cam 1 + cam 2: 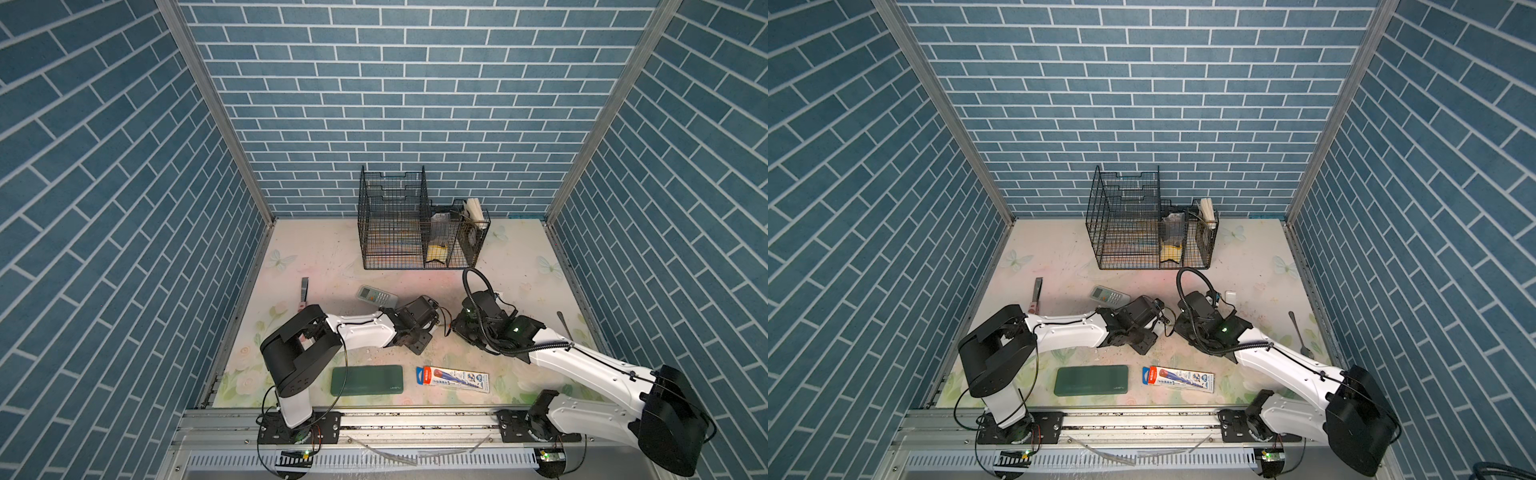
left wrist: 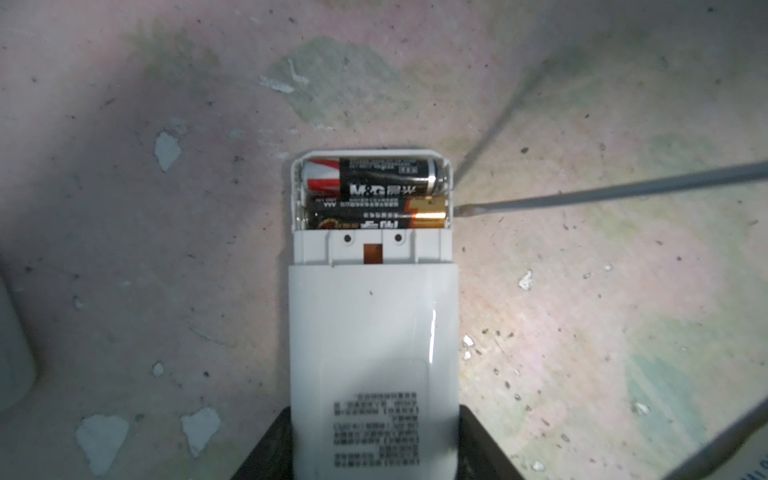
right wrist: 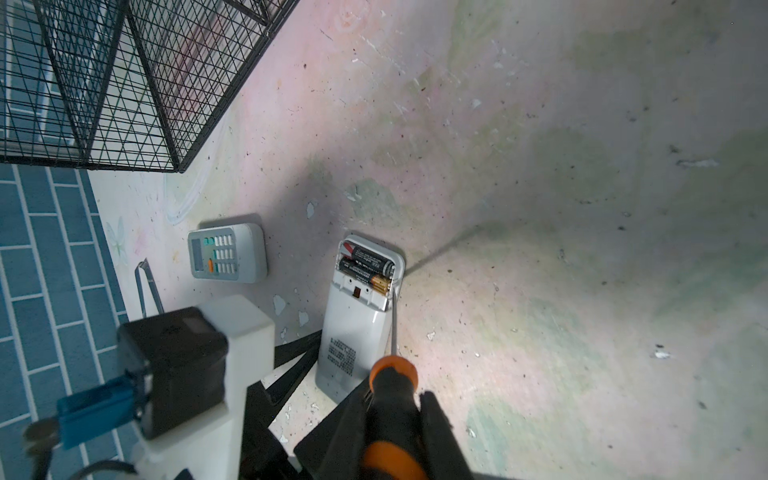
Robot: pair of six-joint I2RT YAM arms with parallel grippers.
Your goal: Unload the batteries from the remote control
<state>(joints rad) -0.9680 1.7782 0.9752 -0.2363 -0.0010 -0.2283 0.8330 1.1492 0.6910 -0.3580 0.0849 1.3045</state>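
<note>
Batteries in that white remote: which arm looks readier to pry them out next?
Probably the right: the right gripper holds the screwdriver, its tip at the open end of the remote, beside the gold-ended battery. The left gripper is occupied clamping that remote.

Floral table (image 1: 519, 257) bears wire basket (image 1: 395, 232), grey remote (image 1: 376, 295), green case (image 1: 367, 380), pen packet (image 1: 453, 379), spoon (image 1: 1299, 332).
</note>
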